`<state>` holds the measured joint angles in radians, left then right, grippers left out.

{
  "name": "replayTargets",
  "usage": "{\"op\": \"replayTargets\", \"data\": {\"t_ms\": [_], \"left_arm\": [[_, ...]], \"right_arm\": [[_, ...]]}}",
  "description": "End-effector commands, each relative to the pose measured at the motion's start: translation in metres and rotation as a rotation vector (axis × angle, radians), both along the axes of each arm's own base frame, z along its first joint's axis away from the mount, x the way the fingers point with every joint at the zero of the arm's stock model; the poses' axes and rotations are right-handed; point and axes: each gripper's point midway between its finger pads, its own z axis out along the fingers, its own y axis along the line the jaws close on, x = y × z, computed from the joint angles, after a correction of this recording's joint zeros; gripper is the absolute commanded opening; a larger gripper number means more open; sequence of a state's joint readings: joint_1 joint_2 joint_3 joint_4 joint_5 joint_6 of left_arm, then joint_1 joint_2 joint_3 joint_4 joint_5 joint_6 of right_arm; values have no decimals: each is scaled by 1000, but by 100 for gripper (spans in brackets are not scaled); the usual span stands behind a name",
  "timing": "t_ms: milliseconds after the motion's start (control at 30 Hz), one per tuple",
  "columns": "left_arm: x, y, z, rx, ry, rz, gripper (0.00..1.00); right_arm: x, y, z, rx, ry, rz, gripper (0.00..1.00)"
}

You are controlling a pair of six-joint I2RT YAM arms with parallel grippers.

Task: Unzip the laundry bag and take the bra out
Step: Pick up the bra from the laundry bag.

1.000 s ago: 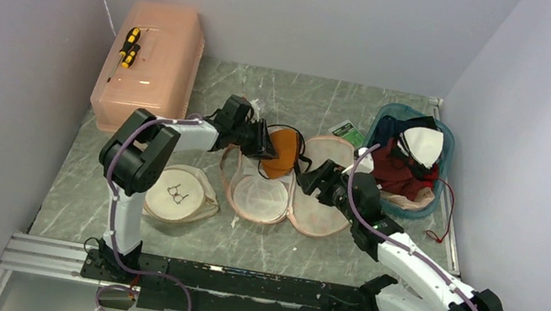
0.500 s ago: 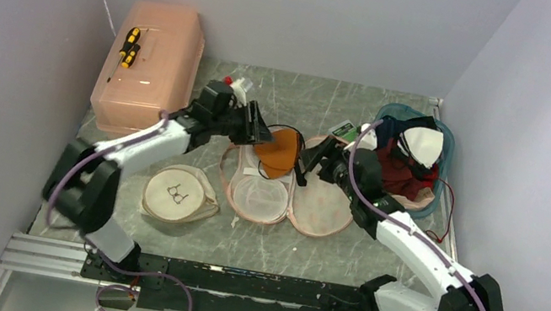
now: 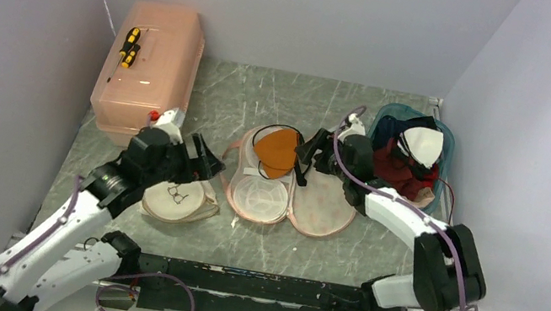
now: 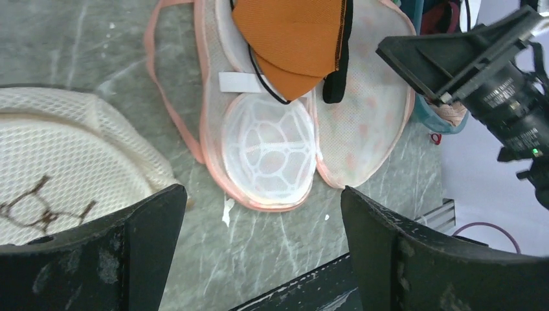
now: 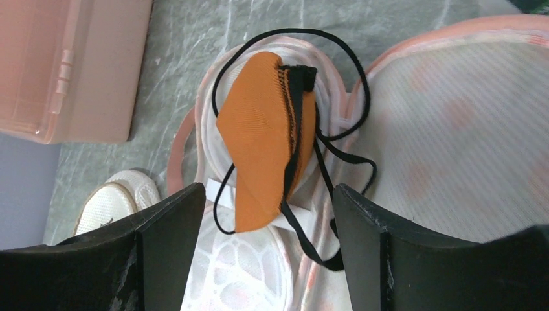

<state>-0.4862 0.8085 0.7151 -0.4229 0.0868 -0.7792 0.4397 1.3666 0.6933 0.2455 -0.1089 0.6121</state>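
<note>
While the left arm (image 3: 88, 204) is hovering at the near left of the table (image 3: 257, 242), its jaws are standing fully apart and gripping nothing, high over the far rim of a round mesh bag (image 3: 177, 196). The bag is sitting flat with its icon lid facing up. As far as these views show, the laundry bag for this job is the two-cup case, already unzipped and lying open. Being round, the mesh bag is offering no long axis. The zip is presumably running around the rim, though its pull is too small to find.

From the jaws, the mesh bag is lying on the near side and slightly left, but the left arm is drawing back from the work. The left arm is plainly the nearer one.

The right arm (image 3: 395, 209) is reaching over the middle of the table, its jaws also wide and empty. They are hanging above the orange bra with black straps, which is lying in the open beige two-cup case (image 3: 323, 207).

Dark maroon fabric is lying in the teal basket (image 3: 382, 116) at the far right, beside a white cup (image 3: 421, 143). Whether the mesh bag is holding anything cannot be told. A pink lidded box (image 3: 154, 70) at the far left is carrying a yellow-and-black tool (image 3: 130, 46) on its lid.
</note>
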Motion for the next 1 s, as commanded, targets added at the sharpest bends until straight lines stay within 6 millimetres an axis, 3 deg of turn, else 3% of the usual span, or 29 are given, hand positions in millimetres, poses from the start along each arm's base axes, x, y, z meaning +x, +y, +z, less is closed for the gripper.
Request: {"op": "replayTargets", "data": {"t_ms": [0, 167, 267, 700, 967], "left_arm": [[-17, 26, 2, 60, -37, 56, 94], [-26, 59, 5, 124, -51, 181, 94], [-30, 68, 10, 131, -85, 209, 94], [-33, 66, 12, 130, -117, 175, 94], [-33, 68, 10, 133, -110, 185, 94]], "right_arm": [[21, 29, 25, 88, -81, 102, 76], [35, 33, 8, 50, -50, 101, 76], [41, 35, 1, 39, -34, 97, 76], [41, 52, -40, 31, 83, 145, 71], [44, 55, -51, 28, 118, 140, 66]]}}
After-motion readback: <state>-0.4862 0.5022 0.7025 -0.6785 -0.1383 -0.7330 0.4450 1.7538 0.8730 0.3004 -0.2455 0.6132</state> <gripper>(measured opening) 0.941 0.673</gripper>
